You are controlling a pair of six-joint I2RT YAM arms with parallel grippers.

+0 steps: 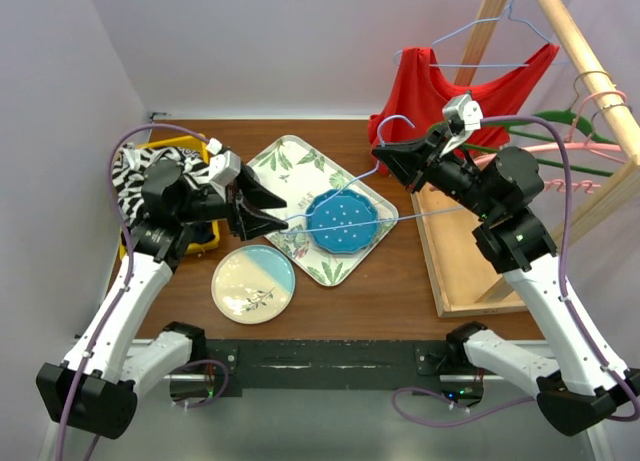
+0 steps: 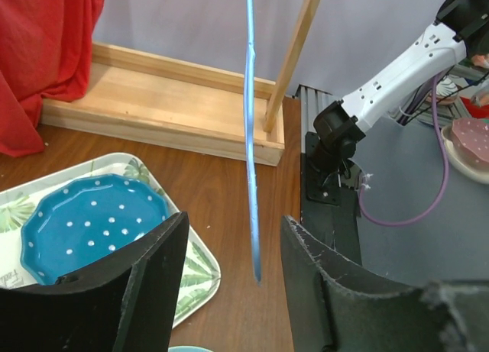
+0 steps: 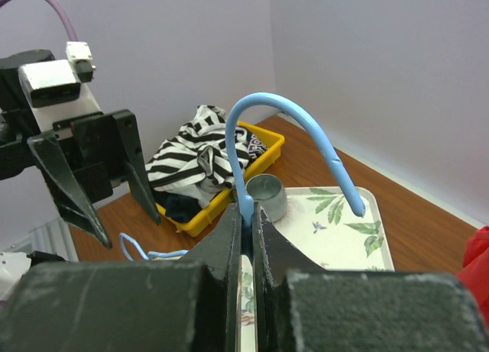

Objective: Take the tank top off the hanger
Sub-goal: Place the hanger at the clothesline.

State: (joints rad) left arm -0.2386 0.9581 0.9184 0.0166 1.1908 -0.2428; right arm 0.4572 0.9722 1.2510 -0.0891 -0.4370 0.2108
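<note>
Right gripper (image 1: pixel 388 161), centre frame: jaws clamped on neck of bare blue hanger (image 3: pixel 306 119). Left gripper (image 1: pixel 283 213), left of centre: jaws apart, either side of hanger's far corner. Red tank top (image 1: pixel 430 91): upper right, hanging at wooden rack (image 1: pixel 585 56)

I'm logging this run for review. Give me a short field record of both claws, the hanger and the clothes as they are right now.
right claw: shut on the blue hanger, at the neck just below its hook
left claw: open, one jaw on each side of the hanger's far end, a gap showing on both sides
blue hanger: bare, held over the leaf-print tray
red tank top: hanging at the wooden rack, back right
striped garment: heaped in the yellow bin, back left
</note>
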